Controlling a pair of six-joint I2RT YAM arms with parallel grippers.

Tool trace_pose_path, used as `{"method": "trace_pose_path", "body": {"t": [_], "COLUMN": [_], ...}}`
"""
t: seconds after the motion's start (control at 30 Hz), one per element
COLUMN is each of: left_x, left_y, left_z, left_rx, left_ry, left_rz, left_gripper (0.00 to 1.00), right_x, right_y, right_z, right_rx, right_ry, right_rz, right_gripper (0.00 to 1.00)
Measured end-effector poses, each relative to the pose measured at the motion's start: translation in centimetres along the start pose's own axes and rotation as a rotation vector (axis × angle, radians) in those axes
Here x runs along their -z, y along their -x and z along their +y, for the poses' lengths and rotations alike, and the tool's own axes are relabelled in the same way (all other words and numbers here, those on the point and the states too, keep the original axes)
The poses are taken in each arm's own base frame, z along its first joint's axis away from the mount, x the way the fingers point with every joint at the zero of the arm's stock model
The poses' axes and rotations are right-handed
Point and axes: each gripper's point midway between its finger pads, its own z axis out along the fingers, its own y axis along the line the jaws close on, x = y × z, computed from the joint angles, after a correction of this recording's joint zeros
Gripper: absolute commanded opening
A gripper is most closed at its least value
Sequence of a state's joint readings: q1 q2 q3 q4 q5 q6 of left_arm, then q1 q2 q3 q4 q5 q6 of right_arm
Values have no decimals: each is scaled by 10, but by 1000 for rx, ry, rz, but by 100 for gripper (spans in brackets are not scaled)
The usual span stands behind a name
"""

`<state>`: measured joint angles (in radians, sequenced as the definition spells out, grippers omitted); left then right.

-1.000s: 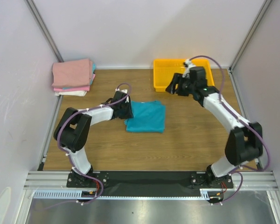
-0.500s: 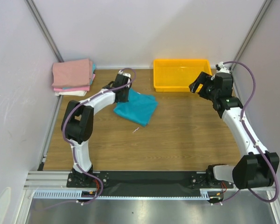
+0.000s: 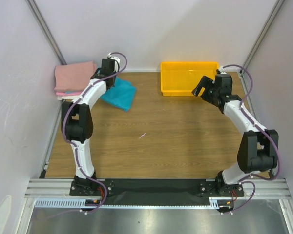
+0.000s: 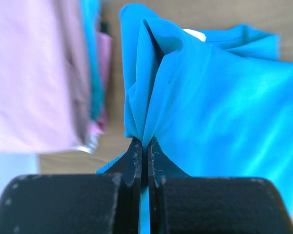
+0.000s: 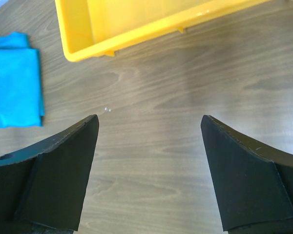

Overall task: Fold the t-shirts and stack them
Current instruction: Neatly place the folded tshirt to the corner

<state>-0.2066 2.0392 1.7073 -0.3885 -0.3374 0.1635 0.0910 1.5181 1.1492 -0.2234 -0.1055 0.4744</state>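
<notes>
A folded teal t-shirt (image 3: 119, 94) lies at the back left of the table, right beside a stack of folded shirts (image 3: 75, 79) topped by a pink one. My left gripper (image 3: 109, 82) is shut on the teal shirt's edge; in the left wrist view the jaws (image 4: 144, 142) pinch bunched teal cloth (image 4: 210, 92), with the pink stack (image 4: 34, 73) just to the left. My right gripper (image 3: 201, 87) is open and empty, hovering over bare wood in front of the yellow bin (image 3: 189, 76); the right wrist view shows its fingers (image 5: 149, 122) wide apart.
The yellow bin (image 5: 136, 19) stands at the back right and looks empty. The teal shirt (image 5: 14, 87) shows at the left edge of the right wrist view. White walls and metal posts enclose the table on three sides. A small white speck (image 3: 142, 136) lies mid-table.
My left gripper has dragged the teal shirt from the table's middle up and left, next to the pink stack. My right arm swung right away from the bin, then came back a little.
</notes>
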Motion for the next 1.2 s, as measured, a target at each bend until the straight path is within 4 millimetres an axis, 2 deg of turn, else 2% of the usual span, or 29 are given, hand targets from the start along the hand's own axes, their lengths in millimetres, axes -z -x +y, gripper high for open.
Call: {"method": "trace_pose_path", "body": {"t": [0.07,0.23,0.47,0.7,0.97,1.2], "left_x": [-1,-6,-14,-12,-11,4], "left_y": [14,47,66,69,66,91], "left_z": [14,32,54,84,89,108], "left_rx": [-20,-60,-57,-24,-25,17], "left_ry": [23,89,146,184,179,183], "left_rz": [-25,-79,-89,-90,-74,-132], "left_gripper": [0,0,0,0,0,0], "right_x": [-12,-41,-82,-90,-108,-115], "right_y": [0,10,38,38,23,14], "right_z": [-1,4,20,21,15,13], "right_rx": [-1,-1,1,0,-13,-32], "right_ry": [0,16,61,75,77,81], "right_rz": [9,10,-1,13,63,93], "right_gripper": [92,93,100,100,100,100]}}
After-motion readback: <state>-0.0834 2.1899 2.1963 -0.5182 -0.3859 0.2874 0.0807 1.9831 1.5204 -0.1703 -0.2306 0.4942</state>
